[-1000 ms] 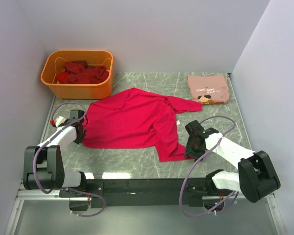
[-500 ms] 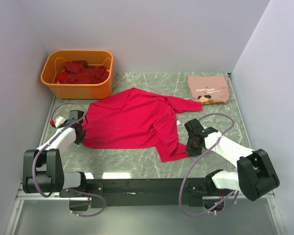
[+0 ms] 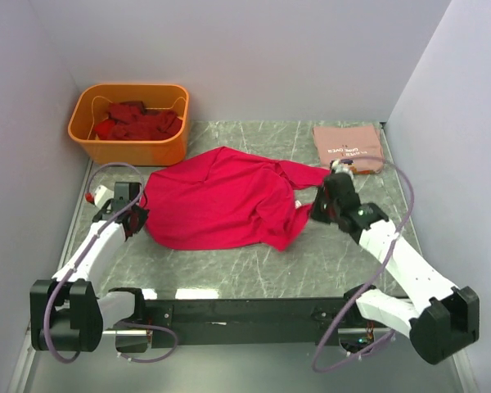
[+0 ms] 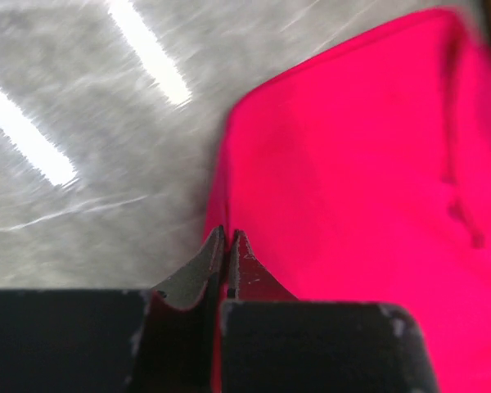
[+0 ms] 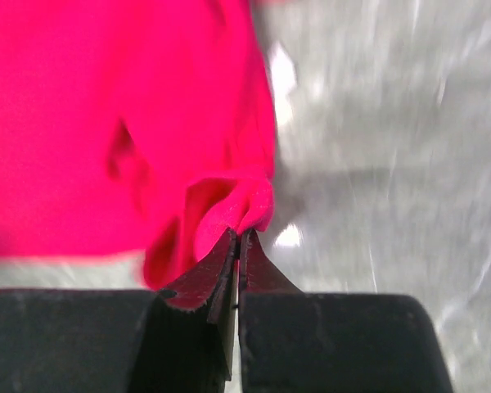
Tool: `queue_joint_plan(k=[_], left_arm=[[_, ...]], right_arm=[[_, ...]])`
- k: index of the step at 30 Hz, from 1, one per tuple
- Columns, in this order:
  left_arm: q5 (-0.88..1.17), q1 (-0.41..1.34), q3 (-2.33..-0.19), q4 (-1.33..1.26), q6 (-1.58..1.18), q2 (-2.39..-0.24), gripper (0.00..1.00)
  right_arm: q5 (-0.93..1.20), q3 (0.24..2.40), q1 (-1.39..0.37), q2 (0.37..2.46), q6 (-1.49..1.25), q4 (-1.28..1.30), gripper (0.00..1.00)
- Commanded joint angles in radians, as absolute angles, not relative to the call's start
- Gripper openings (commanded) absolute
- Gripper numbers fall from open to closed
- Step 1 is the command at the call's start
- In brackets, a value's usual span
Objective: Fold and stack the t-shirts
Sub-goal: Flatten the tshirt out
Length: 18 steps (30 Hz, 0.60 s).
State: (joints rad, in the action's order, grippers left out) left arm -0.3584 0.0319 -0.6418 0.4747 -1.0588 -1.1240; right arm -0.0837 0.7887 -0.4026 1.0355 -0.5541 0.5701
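Tee first: the crimson tee (image 3: 221,205) lies spread mid-table, mostly flat, with wrinkles on its right side and one sleeve reaching out toward the back right. Its near right corner is bunched up, not flat.

You've got the left gripper (image 4: 227,235) at the tee's left edge. The fingers are pressed together, and in the left wrist view the hem runs right into the tips, so it is clamped on cloth. That view is blurred, so you can't tell how deep the bite goes.

The right gripper (image 5: 238,236) is at the tee's right edge, just below the sleeve. It is also clenched, and in the right wrist view a small fold of crimson fabric is pinched at the tips and puckers up above them.

So you have both claws gripping the same tee, on opposite sides.

The salmon tee (image 3: 349,147) sits folded at the back right corner with its printed graphic facing up. It is near the crimson sleeve tip, and you can't tell from the top view whether they touch.

The dark red tees (image 3: 139,121) are heaped inside the orange tub (image 3: 83,129) at the back left, just behind the crimson tee's left shoulder.

Everything rests on the grey marble-look table (image 3: 254,274), and the arm bases are at its near edge.
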Motion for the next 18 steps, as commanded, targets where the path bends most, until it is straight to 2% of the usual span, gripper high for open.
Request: queue_joint_plan(k=[1,8,13,18], left_arm=[[-0.347,0.034,-0.761,0.445,-1.049,-1.152,0.01],[-0.365,0.035,-0.985,0.529,-1.042,-1.325,0.01],[-0.42,0.063,-1.12,0.589,-1.032,-1.269,0.01],[-0.436,0.072,-1.205,0.537,-0.976,-1.094,0.01]], right_arm=[[-0.091,0.931,-0.327,1.115,-0.525,0.476,0.0],[-0.045,1.245,-0.152,1.371,-0.535,0.469,0.0],[-0.049,1.362,-0.14,1.332,-0.509,0.479,0.0],[-0.144,1.491,-0.12,1.232,-0.462,0.528,0.0]])
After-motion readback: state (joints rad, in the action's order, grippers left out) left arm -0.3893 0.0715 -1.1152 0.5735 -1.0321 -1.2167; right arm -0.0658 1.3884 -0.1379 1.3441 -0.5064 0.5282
